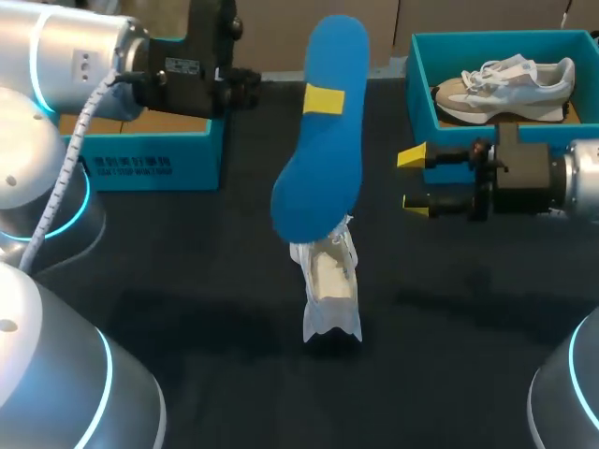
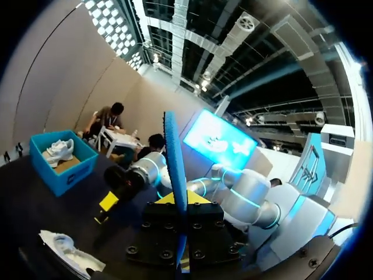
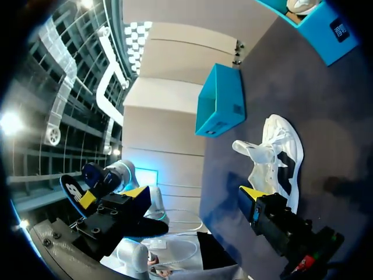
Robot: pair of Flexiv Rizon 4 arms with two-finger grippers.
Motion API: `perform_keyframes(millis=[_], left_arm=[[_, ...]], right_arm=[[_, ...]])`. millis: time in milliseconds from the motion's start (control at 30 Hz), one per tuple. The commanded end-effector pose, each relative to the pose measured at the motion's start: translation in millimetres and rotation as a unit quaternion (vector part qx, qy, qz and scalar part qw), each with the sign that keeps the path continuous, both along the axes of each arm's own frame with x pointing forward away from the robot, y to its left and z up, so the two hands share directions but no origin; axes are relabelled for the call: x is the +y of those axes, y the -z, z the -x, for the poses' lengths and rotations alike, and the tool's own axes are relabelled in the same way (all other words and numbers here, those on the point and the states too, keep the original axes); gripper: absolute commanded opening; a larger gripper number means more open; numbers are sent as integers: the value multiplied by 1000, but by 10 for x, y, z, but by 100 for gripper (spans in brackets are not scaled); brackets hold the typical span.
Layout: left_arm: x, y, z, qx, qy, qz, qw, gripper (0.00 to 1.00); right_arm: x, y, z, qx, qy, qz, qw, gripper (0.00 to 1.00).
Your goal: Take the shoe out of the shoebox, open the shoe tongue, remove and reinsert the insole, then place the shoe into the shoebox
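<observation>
While your left gripper [image 1: 323, 98] clamps the insole [image 1: 318, 178] mid-frame, your right gripper [image 1: 414, 178] gapes empty. Next, slide the insole back into the shoe [image 1: 329, 281].

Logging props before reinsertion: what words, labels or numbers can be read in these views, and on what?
Left shoebox front: two rows of dark print, too blurred to read.
Insole: plain yellow patch, no text visible.
Right shoebox: dark label, too small to read.
</observation>
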State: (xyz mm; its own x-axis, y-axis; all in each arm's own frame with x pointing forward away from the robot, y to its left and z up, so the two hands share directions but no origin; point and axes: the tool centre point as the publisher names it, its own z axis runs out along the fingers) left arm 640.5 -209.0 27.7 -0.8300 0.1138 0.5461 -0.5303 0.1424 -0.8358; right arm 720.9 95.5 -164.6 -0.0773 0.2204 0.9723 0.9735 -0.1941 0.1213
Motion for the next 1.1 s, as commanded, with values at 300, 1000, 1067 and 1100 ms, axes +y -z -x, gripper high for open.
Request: perform_keyframes(millis=[300,1000,1067,1100], left_arm=[[194,110,45,-157,-29,66,985,0],[277,385,48,-247,6,93,965,0],[289,462,56,-279,15,96,955,0],[296,489,58,-301,22,101,948,0]], right_arm=[[21,9,-6,0,1,0,1000,100],[21,9,-6,0,1,0,1000,100],[21,9,-6,0,1,0,1000,100],[21,9,-6,0,1,0,1000,100]])
